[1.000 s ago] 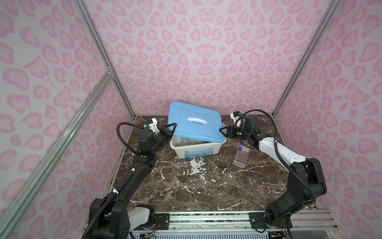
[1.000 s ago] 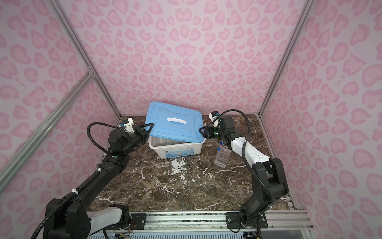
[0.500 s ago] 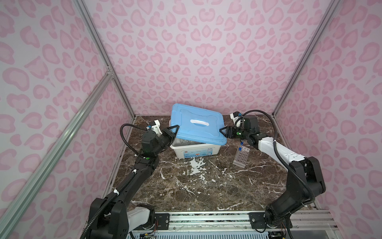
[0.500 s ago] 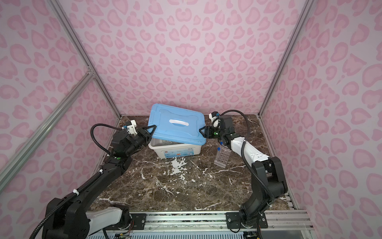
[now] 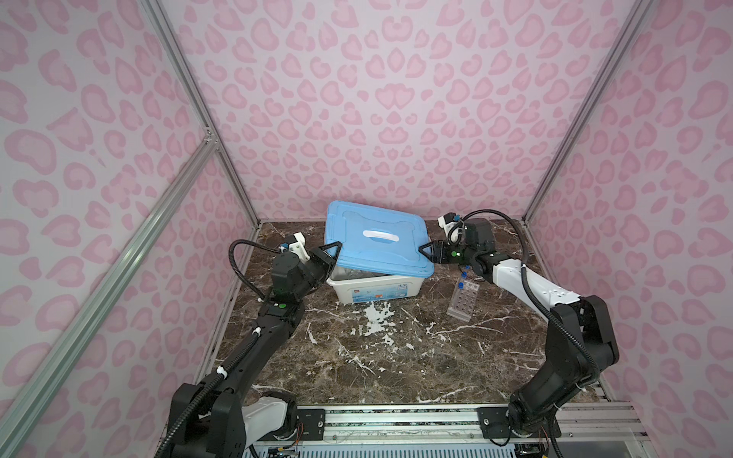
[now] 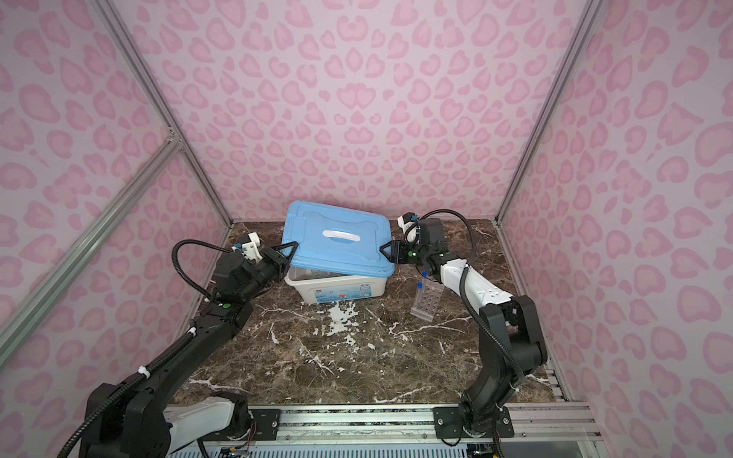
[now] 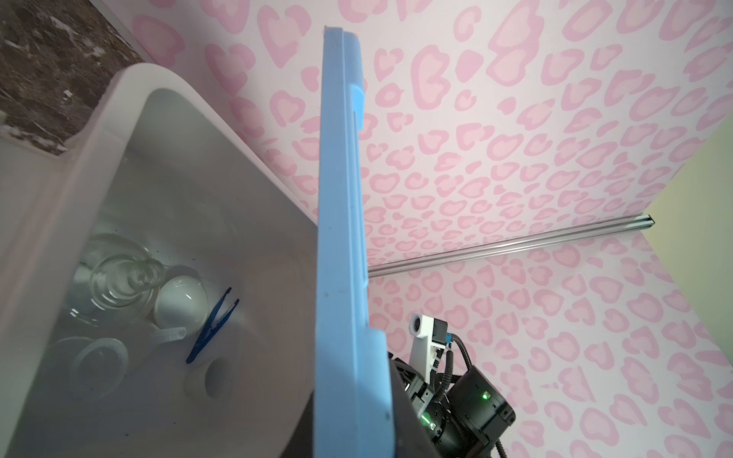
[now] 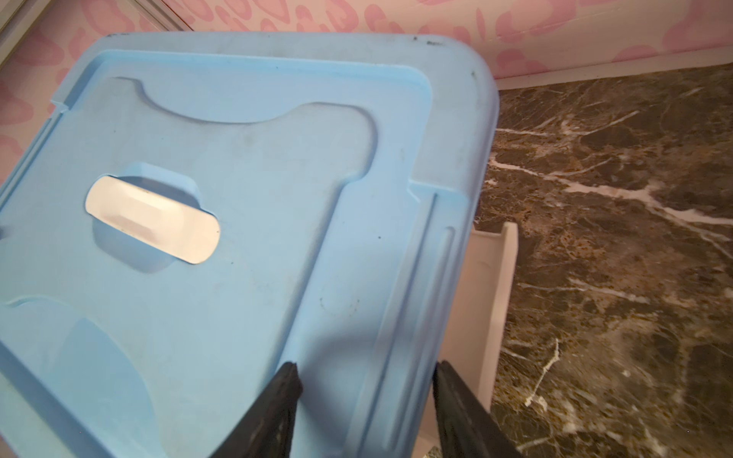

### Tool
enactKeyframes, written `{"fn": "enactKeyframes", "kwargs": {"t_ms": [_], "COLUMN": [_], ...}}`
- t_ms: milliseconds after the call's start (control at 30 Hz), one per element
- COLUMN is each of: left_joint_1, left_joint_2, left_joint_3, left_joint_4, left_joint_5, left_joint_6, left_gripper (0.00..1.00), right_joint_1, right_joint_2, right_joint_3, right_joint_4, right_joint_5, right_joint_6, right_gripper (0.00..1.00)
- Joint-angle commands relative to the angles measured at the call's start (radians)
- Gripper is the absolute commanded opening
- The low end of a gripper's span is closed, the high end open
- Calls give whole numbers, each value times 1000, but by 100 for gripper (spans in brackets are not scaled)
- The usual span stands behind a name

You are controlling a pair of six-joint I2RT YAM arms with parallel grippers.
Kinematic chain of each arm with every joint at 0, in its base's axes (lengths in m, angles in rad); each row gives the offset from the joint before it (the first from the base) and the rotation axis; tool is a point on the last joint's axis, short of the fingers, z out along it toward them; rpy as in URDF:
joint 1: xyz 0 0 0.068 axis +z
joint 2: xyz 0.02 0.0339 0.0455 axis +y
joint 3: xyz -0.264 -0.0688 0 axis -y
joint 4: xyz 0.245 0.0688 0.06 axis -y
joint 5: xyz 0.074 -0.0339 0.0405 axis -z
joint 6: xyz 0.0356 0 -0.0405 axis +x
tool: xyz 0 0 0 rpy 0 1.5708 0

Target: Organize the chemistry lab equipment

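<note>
on the dark marble table [image 5: 396, 376], toward its right edge, the clear holed rack [image 5: 462, 302] lies with its long axis running from the front edge toward the back, its far end a little closer to the right edge. blue-capped test tubes [image 6: 419, 293] stand upright at that far end, caps up, partly hidden by the right arm [image 5: 515, 277]. left of the rack, near the middle of the back edge, sits the white bin [image 5: 373, 294]. the left wrist view shows its floor: a clear glass flask [image 7: 119, 285], a small white bowl [image 7: 180, 304] beside it, and just beside that the dark blue tweezers [image 7: 212, 326], lying flat, spread tips by the bowl, joined end near a second white bowl [image 7: 208, 378] tipped on its side. over the bin the blue lid [image 5: 377, 253] has its long axis left to right and is tilted, its left end standing clear of the rim. the left gripper [image 5: 332, 250] is clamped on that left end. the right gripper [image 8: 367, 382] is at the right end, fingers [image 8: 283, 396] apart astride the lid's edge, pinching nothing
</note>
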Motion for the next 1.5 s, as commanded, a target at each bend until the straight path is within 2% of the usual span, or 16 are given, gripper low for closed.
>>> {"fn": "enactKeyframes", "kwargs": {"t_ms": [0,167,233,300,400,500,667,800,967,1100,1167,1233,1400,1467], "left_joint_1": [1,1,0,0,0,0,2,16,48,102,133,161,236,250], "left_joint_2": [-22,-49,-60,-71,-96,-129,-177,-180,-137,-92,-66,-45,58,93], "left_joint_3": [-9,-16,-23,-21,-13,26,58,54,66,84,88,76,108,120], "left_joint_4": [-37,-118,-136,-167,-224,-358,-535,-581,-609,-602,-581,-534,-495,-487], "left_joint_5": [-58,-85,-95,-108,-139,-187,-284,-285,-253,-180,-116,-56,137,170], "left_joint_6": [43,69,77,96,129,185,274,300,357,438,487,533,607,621], "left_gripper": [19,32,46,54,62,72,81,82,84,86,89,98,98,98], "right_joint_1": [3,8,12,11,12,12,14,13,13,8,-3,-20,-66,-79], "right_joint_2": [25,47,52,54,58,60,66,62,49,26,22,22,59,77], "right_joint_3": [19,43,55,61,70,74,84,88,87,86,94,93,88,87], "right_joint_4": [-46,-57,-71,-74,-85,-94,-103,-106,-114,-114,-127,-123,-70,-52], "right_joint_5": [-23,-36,-30,-27,-23,-16,-11,-10,2,17,29,30,-54,-93], "right_joint_6": [-19,-16,-21,-21,-26,-30,-35,-40,-47,-64,-70,-68,-27,-7], "right_gripper": [54,52,52,52,52,52,52,52,54,65,68,74,82,87]}}
